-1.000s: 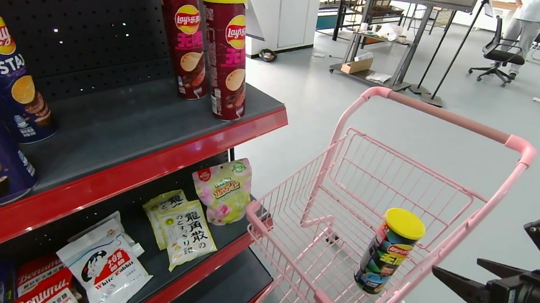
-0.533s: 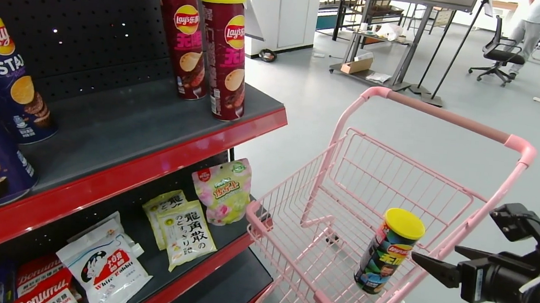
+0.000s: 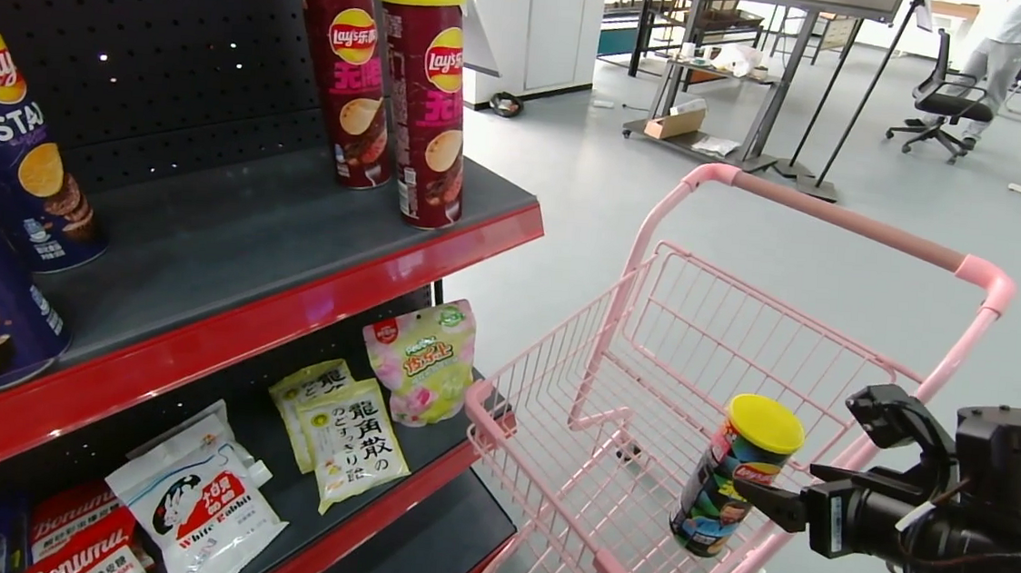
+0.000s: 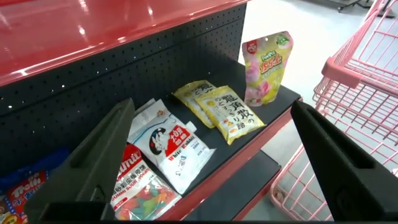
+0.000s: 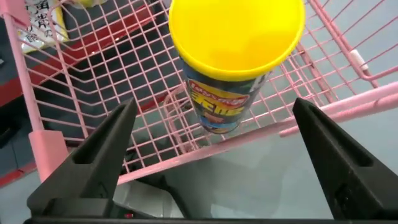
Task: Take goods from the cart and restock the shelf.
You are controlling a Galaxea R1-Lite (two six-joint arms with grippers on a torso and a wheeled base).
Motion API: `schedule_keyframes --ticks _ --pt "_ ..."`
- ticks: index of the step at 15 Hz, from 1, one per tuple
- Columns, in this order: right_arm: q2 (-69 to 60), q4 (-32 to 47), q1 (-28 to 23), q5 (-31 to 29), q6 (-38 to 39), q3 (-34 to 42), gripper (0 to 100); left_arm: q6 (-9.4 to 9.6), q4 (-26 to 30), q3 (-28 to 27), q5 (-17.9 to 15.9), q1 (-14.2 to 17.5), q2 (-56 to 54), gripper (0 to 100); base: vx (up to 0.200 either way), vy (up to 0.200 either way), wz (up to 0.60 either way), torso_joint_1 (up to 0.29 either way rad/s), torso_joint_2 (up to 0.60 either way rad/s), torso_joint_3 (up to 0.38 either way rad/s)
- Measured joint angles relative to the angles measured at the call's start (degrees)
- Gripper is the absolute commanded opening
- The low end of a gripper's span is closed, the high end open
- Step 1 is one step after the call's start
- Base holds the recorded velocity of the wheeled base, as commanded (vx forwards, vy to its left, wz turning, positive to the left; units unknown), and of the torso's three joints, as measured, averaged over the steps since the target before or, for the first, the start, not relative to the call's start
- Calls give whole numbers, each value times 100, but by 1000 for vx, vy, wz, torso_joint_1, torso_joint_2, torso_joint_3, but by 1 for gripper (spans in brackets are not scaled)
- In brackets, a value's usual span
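Note:
A chip can [image 3: 712, 507] with a yellow lid and a green printed body stands upright in the near right corner of the pink cart [image 3: 835, 216]. My right gripper [image 3: 777, 483] is open at the cart's near rim, level with the can's upper half, and one fingertip overlaps the can's side. From the right wrist, the can [image 5: 236, 56] stands between the spread fingers of that gripper [image 5: 212, 106]. My left gripper [image 4: 211, 104] is open and holds nothing, facing the lower shelf's snack bags [image 4: 227, 112].
The upper shelf board [image 3: 232, 237] has two dark red cans [image 3: 420, 106] at its right end and blue cans [image 3: 12, 138] at its left, with bare board between. Snack bags [image 3: 352, 443] lie on the lower shelf. Pink cart wire [image 5: 93, 93] surrounds the can.
My right gripper has moved left from beyond the cart's side up to the can. The can, the cart and the shelf goods stay put.

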Motion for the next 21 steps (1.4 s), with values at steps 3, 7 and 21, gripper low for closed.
schedule_keyframes --ticks 3,7,21 --pt "325 -495 18 -39 1 -57 100 -2 0 0 -2 0 0 100 0 0 0 0 0 0" --pt "850 -976 35 -183 9 -55 100 0 0 0 -2 -2 0 100 0 0 0 0 0 0" --pt "1883 -1730 177 -244 26 -350 100 0 0 0 0 -2 0 100 0 0 0 0 0 0"
